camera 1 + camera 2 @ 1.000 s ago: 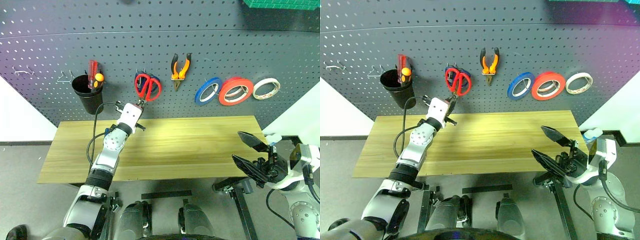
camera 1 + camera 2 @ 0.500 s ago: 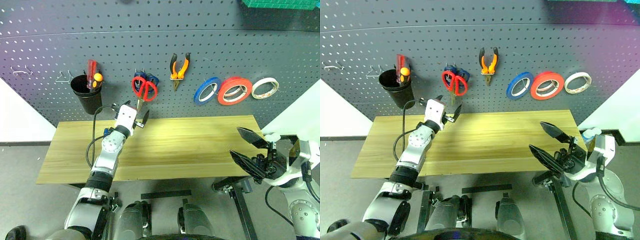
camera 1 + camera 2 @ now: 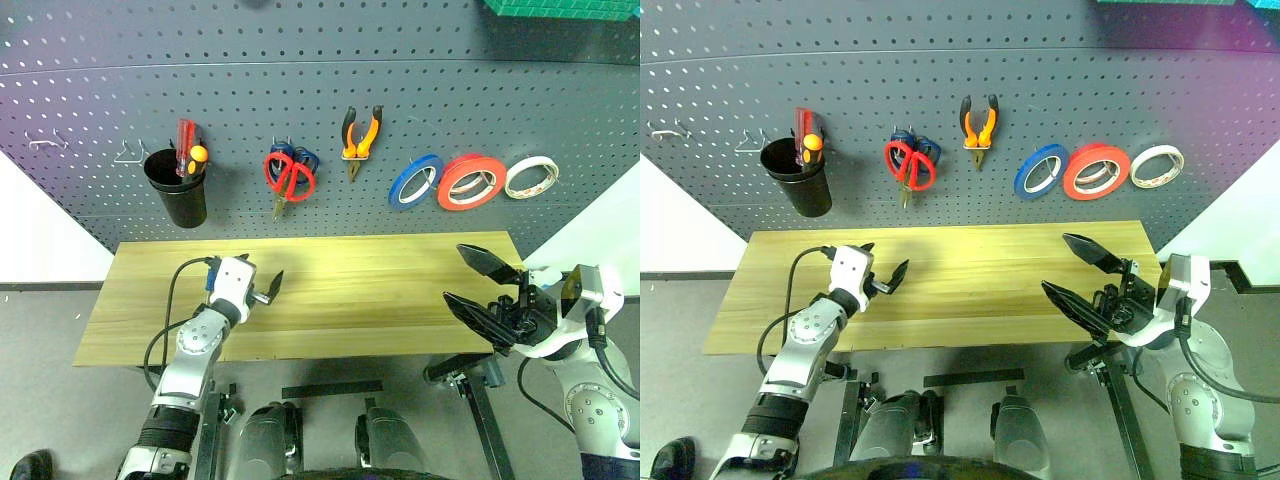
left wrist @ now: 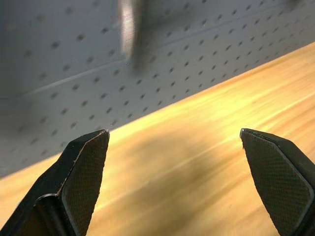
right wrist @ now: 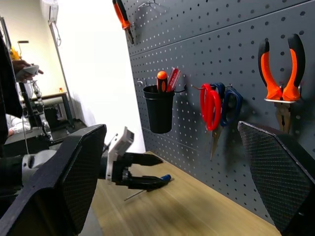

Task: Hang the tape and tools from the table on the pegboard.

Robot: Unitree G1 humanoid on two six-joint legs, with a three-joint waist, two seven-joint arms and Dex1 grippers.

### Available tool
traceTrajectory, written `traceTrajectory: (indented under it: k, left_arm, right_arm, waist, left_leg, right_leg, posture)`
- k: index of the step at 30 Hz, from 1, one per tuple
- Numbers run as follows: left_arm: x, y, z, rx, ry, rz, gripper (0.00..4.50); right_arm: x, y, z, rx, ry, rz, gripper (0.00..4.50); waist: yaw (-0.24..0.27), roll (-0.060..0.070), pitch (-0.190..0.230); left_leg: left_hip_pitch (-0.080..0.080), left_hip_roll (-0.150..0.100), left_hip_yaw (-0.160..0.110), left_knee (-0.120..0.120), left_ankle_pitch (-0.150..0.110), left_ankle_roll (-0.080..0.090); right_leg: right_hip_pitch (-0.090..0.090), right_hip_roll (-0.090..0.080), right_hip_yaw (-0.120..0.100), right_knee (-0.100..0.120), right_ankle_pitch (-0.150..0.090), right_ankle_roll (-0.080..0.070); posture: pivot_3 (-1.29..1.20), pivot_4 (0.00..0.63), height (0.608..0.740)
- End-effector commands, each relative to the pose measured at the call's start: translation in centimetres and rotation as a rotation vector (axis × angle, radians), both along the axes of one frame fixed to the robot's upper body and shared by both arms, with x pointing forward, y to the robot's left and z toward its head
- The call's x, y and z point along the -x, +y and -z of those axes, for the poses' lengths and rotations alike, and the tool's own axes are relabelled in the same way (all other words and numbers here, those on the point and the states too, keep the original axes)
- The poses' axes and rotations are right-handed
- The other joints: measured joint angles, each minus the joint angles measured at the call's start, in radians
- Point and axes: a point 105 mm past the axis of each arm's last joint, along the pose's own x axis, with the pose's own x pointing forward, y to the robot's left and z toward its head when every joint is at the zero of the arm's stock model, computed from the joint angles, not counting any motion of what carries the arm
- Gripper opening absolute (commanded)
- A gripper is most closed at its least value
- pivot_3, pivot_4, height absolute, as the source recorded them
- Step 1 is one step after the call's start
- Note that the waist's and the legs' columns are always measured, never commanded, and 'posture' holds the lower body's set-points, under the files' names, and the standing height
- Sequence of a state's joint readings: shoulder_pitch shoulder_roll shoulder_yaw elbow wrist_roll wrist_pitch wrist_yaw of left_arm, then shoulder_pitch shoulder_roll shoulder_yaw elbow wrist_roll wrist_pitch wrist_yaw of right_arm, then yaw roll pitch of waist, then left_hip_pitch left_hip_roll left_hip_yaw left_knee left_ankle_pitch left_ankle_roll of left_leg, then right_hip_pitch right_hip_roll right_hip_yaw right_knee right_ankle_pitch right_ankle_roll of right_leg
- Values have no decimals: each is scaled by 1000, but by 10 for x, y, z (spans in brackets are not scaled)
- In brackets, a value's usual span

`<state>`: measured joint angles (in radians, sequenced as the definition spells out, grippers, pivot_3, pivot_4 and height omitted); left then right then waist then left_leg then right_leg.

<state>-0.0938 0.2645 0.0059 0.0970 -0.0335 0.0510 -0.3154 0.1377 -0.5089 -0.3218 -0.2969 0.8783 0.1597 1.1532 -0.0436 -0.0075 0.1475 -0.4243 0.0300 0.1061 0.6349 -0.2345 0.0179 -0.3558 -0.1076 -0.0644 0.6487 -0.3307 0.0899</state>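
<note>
So the red-handled scissors are hanging on the pegboard, right in front of a blue-handled pair. The pliers hang just to their right, and further right sits the orange-red tape, between a blue roll and a whitish roll. A black cup on the left holds red and orange screwdrivers. The small blue-handled screwdriver lies on the desk next to the left gripper, whose jaws are spread wide and empty. The right gripper hovers at the desk's right end, jaws wide apart too, nothing in them.
</note>
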Motion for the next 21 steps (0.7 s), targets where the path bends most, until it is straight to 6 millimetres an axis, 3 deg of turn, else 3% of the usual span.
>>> traceTrajectory:
  k: [1, 14, 17, 21]
  left_arm:
    - [-2, 16, -13, 32, -22, -65, 4459]
    - [-19, 75, -17, 96, 15, -264, 4459]
    - [-19, 92, -11, 161, 53, -348, 4459]
    - [-17, 99, -2, 180, 97, -390, 4459]
  right_arm:
    - [4, 0, -5, 22, -17, -9, 4500]
    - [14, 2, -2, 58, 28, -1, 4500]
    - [15, 4, -1, 63, 33, 0, 4500]
    - [17, 4, 0, 71, 45, 1, 4500]
  waist:
    - [1, 0, 2]
    - [1, -2, 29]
    - [1, -3, 35]
    - [2, -5, 46]
  left_leg:
    - [0, 0, 0, 0, 0, 0]
    - [0, 0, 0, -3, 0, 0]
    - [-1, -1, 0, -3, 0, 0]
    - [-1, -1, 0, -3, 0, 0]
  right_leg:
    - [0, 0, 0, 0, 0, 0]
    - [-1, -2, 0, -3, 0, -1]
    - [-1, -2, 0, -3, 0, -1]
    - [-1, -3, 0, -3, 0, 0]
  posture:
    - [-98, 178, 740]
    - [-91, 205, 740]
    - [-89, 214, 740]
    - [-85, 222, 740]
